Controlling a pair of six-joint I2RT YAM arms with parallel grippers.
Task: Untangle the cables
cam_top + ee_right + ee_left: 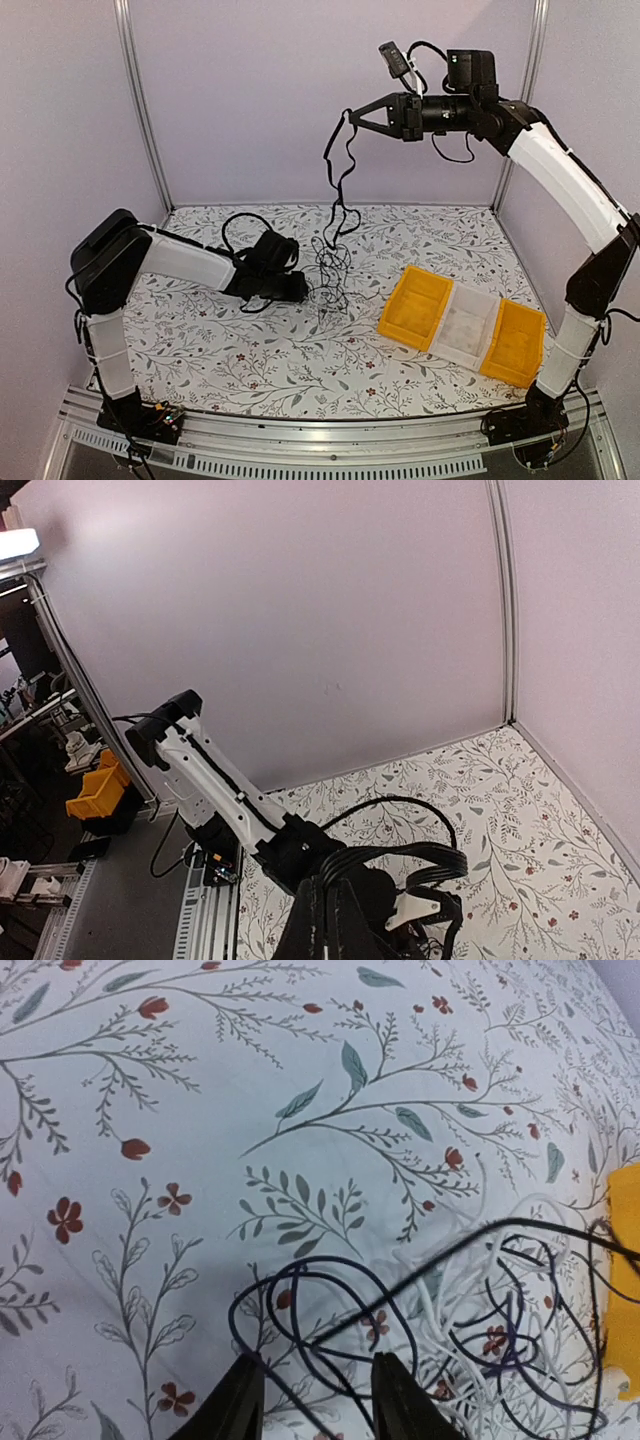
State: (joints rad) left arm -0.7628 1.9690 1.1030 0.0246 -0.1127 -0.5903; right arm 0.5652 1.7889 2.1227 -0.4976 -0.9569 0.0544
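White floral cloth, lilac walls; right tool pinches cables, left tool gapes.

I see cables black, one white; table white with grey-green leaves and red flowers; bins yellow, middle one whitish.

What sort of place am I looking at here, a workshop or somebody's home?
Most likely a robotics lab test booth: plain pale walls on metal posts enclose a floral-patterned table, and two black-and-white robot arms are bolted to a metal rail at its edge.
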